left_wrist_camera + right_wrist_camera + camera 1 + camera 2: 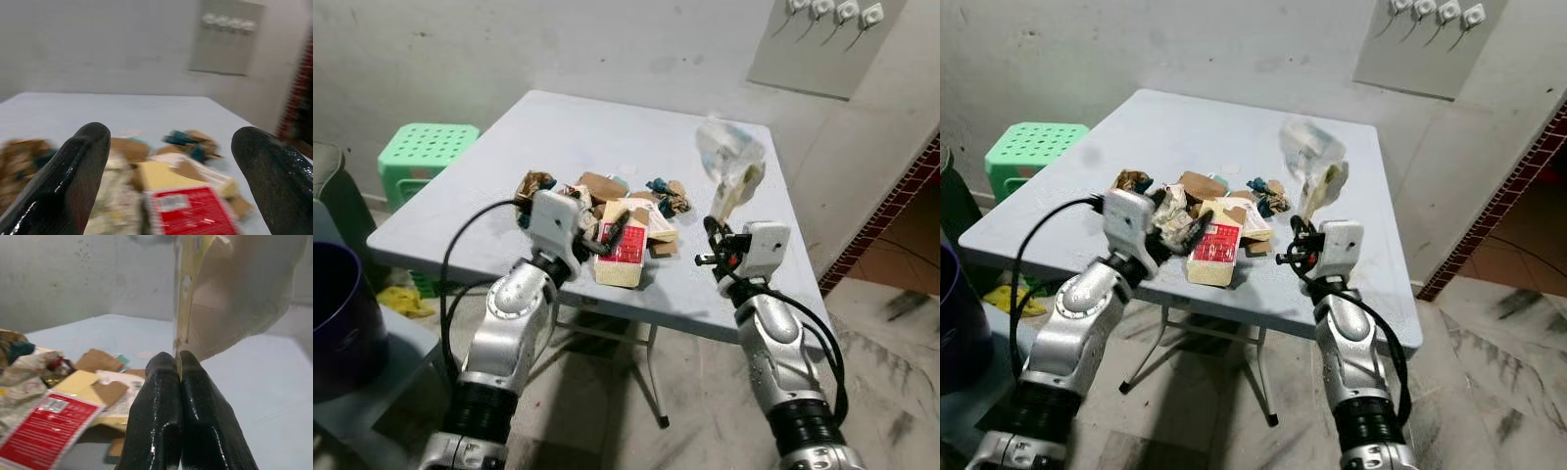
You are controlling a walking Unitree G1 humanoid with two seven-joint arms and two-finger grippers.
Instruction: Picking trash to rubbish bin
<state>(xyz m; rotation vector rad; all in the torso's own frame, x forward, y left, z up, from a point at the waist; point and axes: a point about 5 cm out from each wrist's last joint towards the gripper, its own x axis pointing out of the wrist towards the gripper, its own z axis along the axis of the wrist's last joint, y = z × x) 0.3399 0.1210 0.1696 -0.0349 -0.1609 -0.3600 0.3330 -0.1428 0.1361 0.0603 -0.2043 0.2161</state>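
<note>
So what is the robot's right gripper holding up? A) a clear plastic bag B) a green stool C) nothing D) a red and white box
A: the right gripper has its fingers pinched shut on the clear plastic bag, lifting it above the table.

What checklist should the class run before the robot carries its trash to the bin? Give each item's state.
1. Right gripper shut on the bag: ok.
2. Bag lifted off the table: ok.
3. Left gripper open, holding nothing: ok.
4. Left gripper lined up over the red box: not ok.
5. Bin at the robot's left, reachable from here: cannot tell.
6. More trash, such as cardboard, left on the table: not ok.
</note>
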